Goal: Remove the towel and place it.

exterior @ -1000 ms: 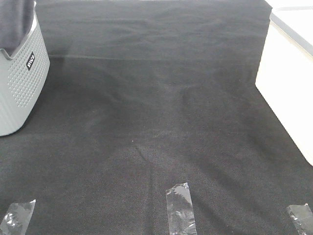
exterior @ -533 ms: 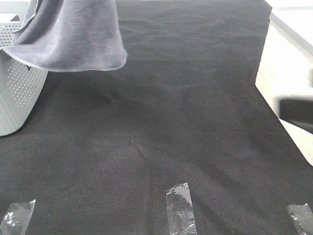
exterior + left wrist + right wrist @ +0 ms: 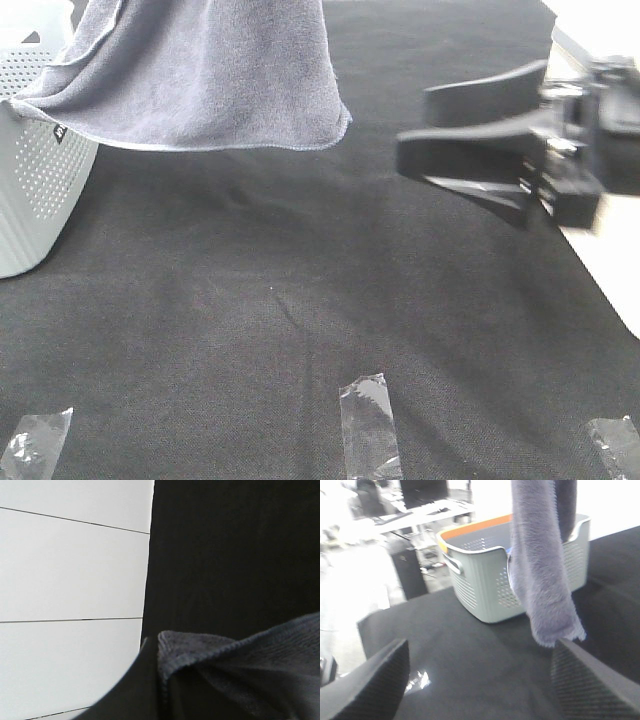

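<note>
The grey-lavender towel hangs in the air at the upper left, and its lower hem spreads out over the black cloth beside the basket. In the left wrist view my left gripper is shut on a folded edge of the towel. This gripper is above the top of the exterior view. My right gripper is open and empty, blurred, and reaches in from the right toward the towel's right corner. In the right wrist view the towel hangs ahead of the wide-apart fingers, in front of the basket.
A white unit stands along the right edge. Three strips of clear tape lie along the front of the table's black covering, one at the middle. In the left wrist view the white floor borders the black cloth.
The towel has come up out of the basket and swung right, spreading wider. My right gripper has come in from the right edge and moved up and leftward toward the towel.
</note>
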Tool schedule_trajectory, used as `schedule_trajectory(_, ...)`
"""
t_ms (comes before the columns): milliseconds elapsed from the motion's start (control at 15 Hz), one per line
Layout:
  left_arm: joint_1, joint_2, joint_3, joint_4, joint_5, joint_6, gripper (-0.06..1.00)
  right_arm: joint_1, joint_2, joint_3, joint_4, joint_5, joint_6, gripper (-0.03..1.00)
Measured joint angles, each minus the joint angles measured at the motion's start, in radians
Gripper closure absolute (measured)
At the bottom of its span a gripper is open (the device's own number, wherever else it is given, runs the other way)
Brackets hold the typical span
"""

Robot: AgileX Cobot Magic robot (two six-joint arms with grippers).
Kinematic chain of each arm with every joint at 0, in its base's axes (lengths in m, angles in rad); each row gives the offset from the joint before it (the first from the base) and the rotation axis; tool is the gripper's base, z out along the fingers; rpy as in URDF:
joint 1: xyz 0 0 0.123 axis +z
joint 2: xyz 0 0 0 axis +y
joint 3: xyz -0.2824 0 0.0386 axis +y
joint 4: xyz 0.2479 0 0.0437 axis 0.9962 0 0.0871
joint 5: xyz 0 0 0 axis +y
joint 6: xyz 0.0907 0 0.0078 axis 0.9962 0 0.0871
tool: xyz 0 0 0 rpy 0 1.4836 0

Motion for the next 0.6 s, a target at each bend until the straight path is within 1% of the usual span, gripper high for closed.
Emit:
schedule_trajectory(67,0.000,0.000,0.000,0.001,0.000,0.007,0.94,0.000,0.107,-0.061,0.000,0.033,-0.014,0.20)
schedule_trajectory(133,0.000,0.000,0.000,0.001,0.000,0.007,0.94,0.000,0.162,-0.100,0.000,0.045,-0.014,0.20)
schedule_trajectory(267,0.000,0.000,0.000,0.001,0.000,0.020,0.94,0.019,0.237,-0.169,-0.001,0.045,-0.014,0.20)
schedule_trajectory(333,0.000,0.000,0.000,0.000,-0.001,0.036,0.94,0.058,0.301,-0.240,-0.020,0.045,-0.014,0.20)
schedule_trajectory(467,0.000,0.000,0.000,-0.008,-0.006,0.057,0.94,0.103,0.341,-0.299,-0.048,0.044,-0.008,0.20)
schedule_trajectory(600,0.000,0.000,0.000,-0.020,-0.011,0.076,0.94,0.128,0.375,-0.373,-0.063,0.044,0.016,0.20)
